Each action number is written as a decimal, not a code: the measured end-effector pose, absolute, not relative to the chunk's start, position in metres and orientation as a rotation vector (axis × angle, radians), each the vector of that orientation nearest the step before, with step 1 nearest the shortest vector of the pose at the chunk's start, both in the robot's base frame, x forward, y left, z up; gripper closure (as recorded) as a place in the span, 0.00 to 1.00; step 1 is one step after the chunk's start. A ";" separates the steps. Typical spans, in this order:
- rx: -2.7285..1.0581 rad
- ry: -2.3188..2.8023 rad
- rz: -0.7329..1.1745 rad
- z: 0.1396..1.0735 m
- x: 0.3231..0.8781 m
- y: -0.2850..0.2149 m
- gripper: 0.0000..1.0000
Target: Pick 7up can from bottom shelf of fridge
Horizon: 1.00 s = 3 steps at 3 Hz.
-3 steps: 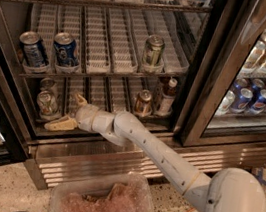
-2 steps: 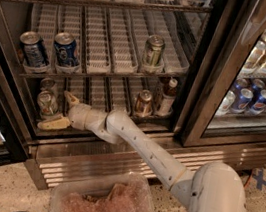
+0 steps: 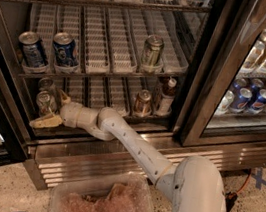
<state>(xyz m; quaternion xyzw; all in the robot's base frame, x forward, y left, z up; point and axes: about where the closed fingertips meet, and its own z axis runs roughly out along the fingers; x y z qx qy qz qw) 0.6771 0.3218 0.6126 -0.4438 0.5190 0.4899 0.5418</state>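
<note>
The large black-framed display fridge (image 3: 197, 88) stood with its left side open. The bottom shelf (image 3: 99, 93), a dark rack carrying white slotted plastic lanes, sat low under the middle shelf, so little height was left above the cans. The ribbed steel base (image 3: 114, 158) jutted out just below its front edge. The black door post closed off the shelf's right end, and a dark frame edge hemmed in its left end.

The small pale green and silver 7up can (image 3: 46, 103) stood upright at the front left of the bottom shelf, with a second pale can (image 3: 45, 85) close behind it. Bare lanes lay between these and a brownish-red can (image 3: 142, 103) and a dark bottle (image 3: 167, 94) further right. On the middle shelf stood two blue Pepsi cans (image 3: 32, 50) at the left and a greenish can (image 3: 153, 50) to the right.

The 7up can's markings were hard to make out, and the can behind it was partly hidden. A clear bin of bubble wrap (image 3: 105, 210) was cut off at the bottom edge.

The white arm (image 3: 131, 146) reached in from the lower right. Its gripper (image 3: 46, 110) was at the 7up can with its tan fingers (image 3: 44, 121) spread wide apart, one low across the can's front and one by its upper right. Whether either touched the can could not be told.
</note>
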 end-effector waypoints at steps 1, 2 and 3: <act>-1.064 1.224 1.182 0.609 0.677 0.333 0.00; -1.071 1.226 1.182 0.610 0.676 0.334 0.19; -1.073 1.228 1.181 0.612 0.677 0.331 0.42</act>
